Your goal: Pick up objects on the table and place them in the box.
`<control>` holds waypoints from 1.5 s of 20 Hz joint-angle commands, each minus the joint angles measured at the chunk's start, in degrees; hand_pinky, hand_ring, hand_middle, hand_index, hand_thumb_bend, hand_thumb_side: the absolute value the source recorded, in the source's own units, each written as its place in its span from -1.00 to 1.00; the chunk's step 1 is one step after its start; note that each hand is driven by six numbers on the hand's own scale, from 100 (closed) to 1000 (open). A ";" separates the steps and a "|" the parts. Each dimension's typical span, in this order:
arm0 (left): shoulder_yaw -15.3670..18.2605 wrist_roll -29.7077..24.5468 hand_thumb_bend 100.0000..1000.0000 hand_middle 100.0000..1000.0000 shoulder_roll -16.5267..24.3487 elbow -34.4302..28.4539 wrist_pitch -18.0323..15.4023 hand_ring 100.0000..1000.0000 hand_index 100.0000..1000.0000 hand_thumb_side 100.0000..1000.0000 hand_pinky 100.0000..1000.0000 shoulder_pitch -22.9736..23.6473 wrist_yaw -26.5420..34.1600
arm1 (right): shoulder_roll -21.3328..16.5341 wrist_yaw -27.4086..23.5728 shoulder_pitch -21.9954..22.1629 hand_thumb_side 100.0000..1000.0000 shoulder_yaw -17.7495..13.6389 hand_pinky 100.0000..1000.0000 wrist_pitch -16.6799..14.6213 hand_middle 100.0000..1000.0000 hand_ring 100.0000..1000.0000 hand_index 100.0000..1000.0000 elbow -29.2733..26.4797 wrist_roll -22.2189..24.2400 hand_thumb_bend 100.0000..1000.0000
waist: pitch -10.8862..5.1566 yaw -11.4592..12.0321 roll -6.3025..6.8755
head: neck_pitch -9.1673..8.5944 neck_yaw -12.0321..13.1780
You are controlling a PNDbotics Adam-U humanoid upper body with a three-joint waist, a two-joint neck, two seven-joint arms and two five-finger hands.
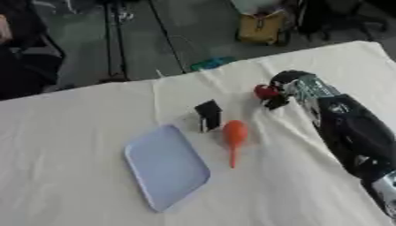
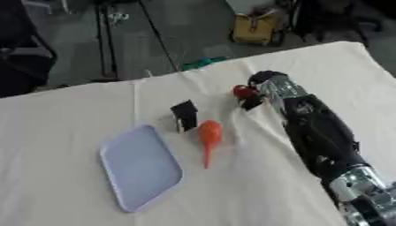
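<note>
My right hand [image 1: 287,87] reaches across the cream tablecloth from the lower right, its fingers curled round a small red object [image 1: 265,92]. An orange bulb-shaped object with a thin stem [image 1: 234,137] lies at the table's middle. Just left of it stands a small black-and-white item [image 1: 208,115]. A pale blue flat tray [image 1: 165,167] lies to the lower left of these. My left hand shows in neither view.
The tablecloth [image 1: 70,145] is wrinkled around the objects. Beyond the far table edge are a tripod [image 1: 116,39], a yellow bag [image 1: 260,27] and a teal item [image 1: 213,63] on the floor.
</note>
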 commanded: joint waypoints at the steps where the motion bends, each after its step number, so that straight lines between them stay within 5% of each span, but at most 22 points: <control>1: 0.27 -0.19 -1.00 0.62 1.40 -0.79 0.06 0.63 0.47 0.64 0.55 -0.62 -0.05 | -0.49 0.31 -1.90 0.31 0.06 0.74 -0.77 0.43 0.80 0.60 -0.15 0.68 -0.82 | -1.20 -0.16 -0.37 | -0.12 0.15; 7: 0.24 -0.11 -1.00 0.62 1.35 -0.79 0.01 0.63 0.47 0.64 0.55 -0.88 0.04 | -0.36 0.49 -2.12 0.22 0.10 0.74 -1.22 0.41 0.80 0.57 -0.16 1.87 -0.83 | -1.30 -0.33 -0.47 | -0.27 0.14; 18: 0.28 -0.09 -1.00 0.62 1.24 -0.79 -0.08 0.63 0.47 0.64 0.55 -1.22 0.14 | -0.10 2.14 -1.85 -0.12 -0.05 0.72 0.91 -0.10 0.63 0.14 -0.23 -0.59 -1.00 | -1.22 -0.17 -0.39 | -0.16 -0.05; 30: 0.19 -0.35 -1.00 0.62 1.43 -0.79 -0.03 0.62 0.47 0.64 0.55 -1.49 0.17 | 0.28 1.83 -2.28 -0.19 0.87 0.71 1.97 -0.19 0.58 0.02 -1.09 -4.18 -1.00 | -1.57 -0.32 -0.70 | -0.05 -0.08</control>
